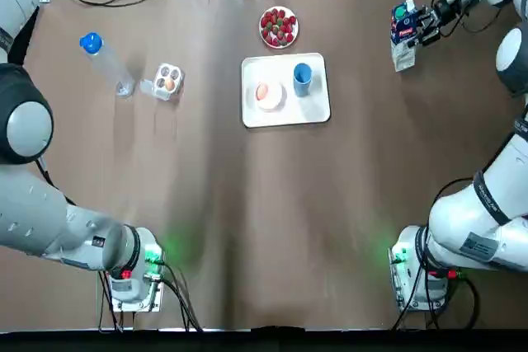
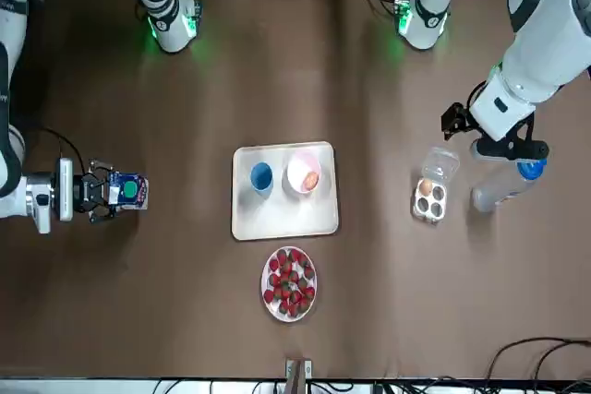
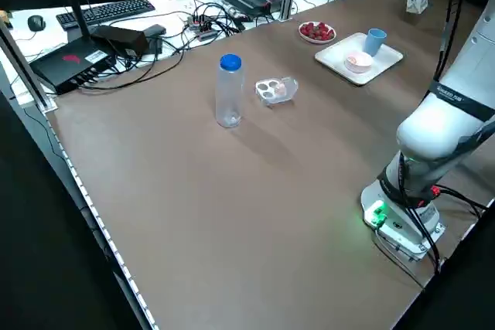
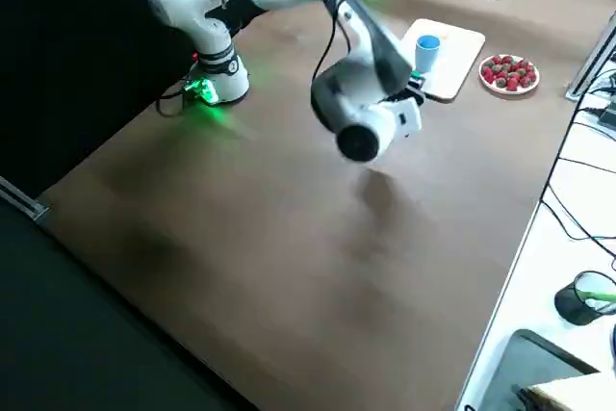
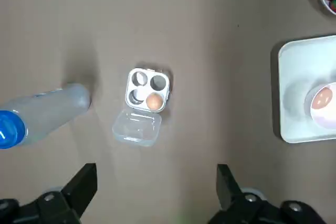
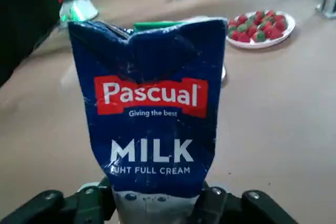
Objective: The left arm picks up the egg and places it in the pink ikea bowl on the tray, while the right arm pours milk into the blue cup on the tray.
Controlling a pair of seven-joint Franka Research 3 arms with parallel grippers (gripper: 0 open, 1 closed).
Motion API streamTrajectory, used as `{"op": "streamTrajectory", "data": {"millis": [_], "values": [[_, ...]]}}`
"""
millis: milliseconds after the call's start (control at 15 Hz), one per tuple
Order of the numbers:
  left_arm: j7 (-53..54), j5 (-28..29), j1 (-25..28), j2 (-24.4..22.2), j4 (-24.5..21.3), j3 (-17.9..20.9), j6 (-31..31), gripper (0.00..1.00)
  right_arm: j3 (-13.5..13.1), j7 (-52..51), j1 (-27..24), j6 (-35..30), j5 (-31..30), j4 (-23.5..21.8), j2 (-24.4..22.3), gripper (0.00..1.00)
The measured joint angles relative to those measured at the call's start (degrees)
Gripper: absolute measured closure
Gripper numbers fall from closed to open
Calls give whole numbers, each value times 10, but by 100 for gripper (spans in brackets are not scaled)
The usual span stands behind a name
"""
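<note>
Right arm (image 1: 478, 212): jaws clamped on blue milk carton (image 1: 403, 32), far-right of bench (image 1: 247, 204), well apart from white tray (image 1: 318, 109). Left arm (image 2: 545, 34): jaws wide above clear egg box (image 2: 432, 212). Brown egg (image 2: 311, 177) already in pink bowl (image 2: 291, 168), so pour's nxt: carry carton to blue cup (image 2: 261, 176), tip spout over rim.

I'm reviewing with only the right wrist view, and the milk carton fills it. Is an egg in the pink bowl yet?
Observer: Yes, one egg lies in the pink bowl on the tray.
Operator: Where is the left tool?
Observer: The left tool hangs open and empty above the table, near the egg box.
Operator: How far is the milk from the cup?
Observer: The right tool holds the milk upright, well off to the tray's right, apart from the blue cup.
</note>
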Motion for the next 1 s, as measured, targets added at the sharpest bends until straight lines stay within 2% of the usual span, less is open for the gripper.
{"op": "streamTrajectory", "data": {"millis": [200, 467, 1000], "values": [[-4, 0, 4, -11, 2, 0, 0, 0, 0, -35, -25, -29, 46, 0, 35, 46], [-46, -1, 6, -27, 3, 2, -7, 0, 0, -74, -39, -44, 76, 0, 73, 45], [-40, -1, 7, -29, 2, 3, -20, 0, 1, -168, -62, -63, 87, 4, 130, 45]]}}
